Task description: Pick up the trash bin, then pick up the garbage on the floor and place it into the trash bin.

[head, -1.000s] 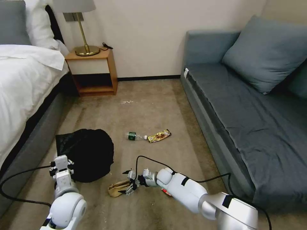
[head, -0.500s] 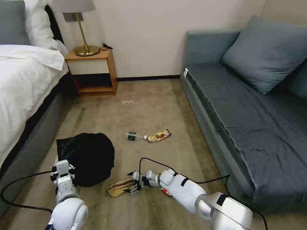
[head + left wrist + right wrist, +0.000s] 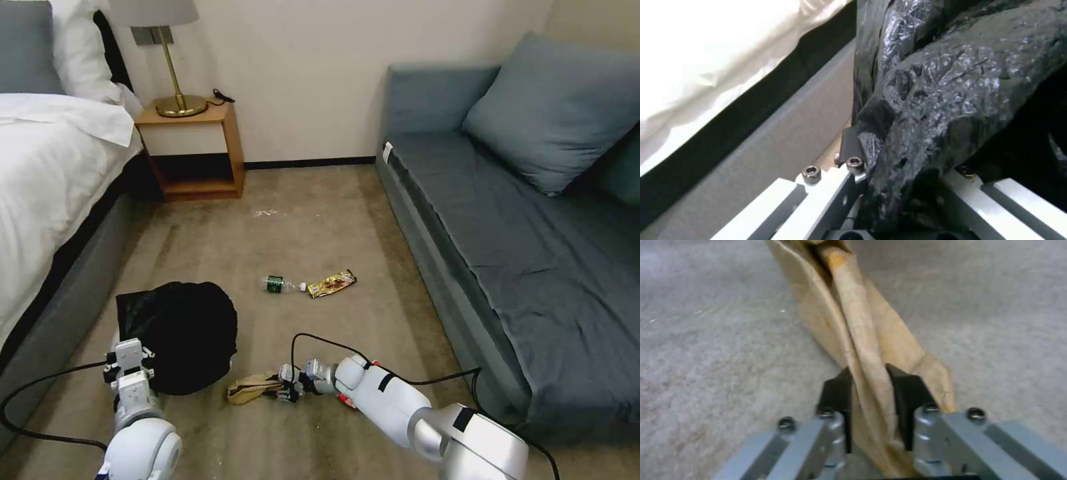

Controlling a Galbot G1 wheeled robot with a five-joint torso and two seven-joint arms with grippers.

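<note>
Carpet point(image 3: 320, 227) held a crumpled brown paper bag point(image 3: 250, 388), pinched by the right claw point(image 3: 288, 391) beside the trash bin point(image 3: 180, 333); the left claw point(image 3: 902, 166) gripped the bin's black liner.

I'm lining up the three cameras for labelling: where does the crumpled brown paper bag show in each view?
Head view: the brown paper bag lies on the carpet, low centre, between the trash bin and the right gripper.
Left wrist view: not in it.
Right wrist view: the bag runs up the middle, pinched between the right gripper's black fingers.
Shared landmark: the right gripper at the bag's end.
</note>
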